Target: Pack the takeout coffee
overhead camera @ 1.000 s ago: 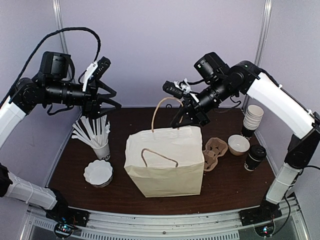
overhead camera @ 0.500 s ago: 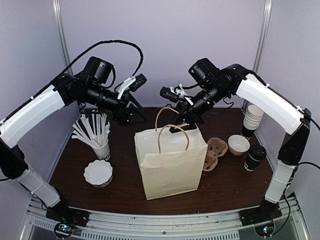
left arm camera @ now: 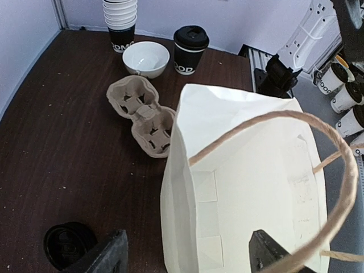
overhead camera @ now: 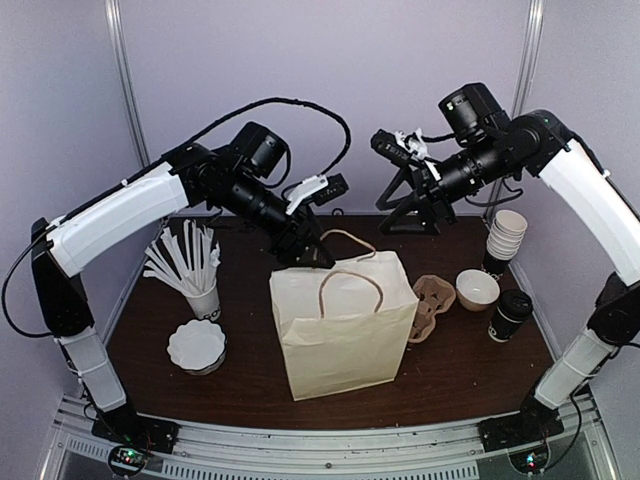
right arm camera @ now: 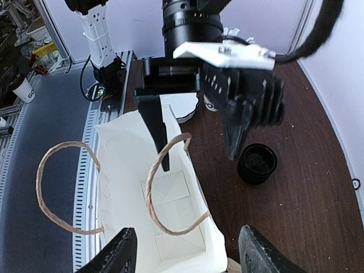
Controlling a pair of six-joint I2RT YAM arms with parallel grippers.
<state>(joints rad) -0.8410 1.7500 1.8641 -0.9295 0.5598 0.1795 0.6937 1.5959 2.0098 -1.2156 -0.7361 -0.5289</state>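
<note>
Upright paper bag [overhead camera: 345, 330], left gripper [overhead camera: 303, 255] spread above its rim, right gripper [overhead camera: 411, 217] spread behind it; takeout coffee [overhead camera: 511, 315] stands apart

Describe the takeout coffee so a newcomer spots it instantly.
Find the tall cream paper bag mid-table, then look right past the cardboard carrier. The takeout coffee stands at the right edge, just in front of the stacked cups: the only cup with a black domed lid.
</note>
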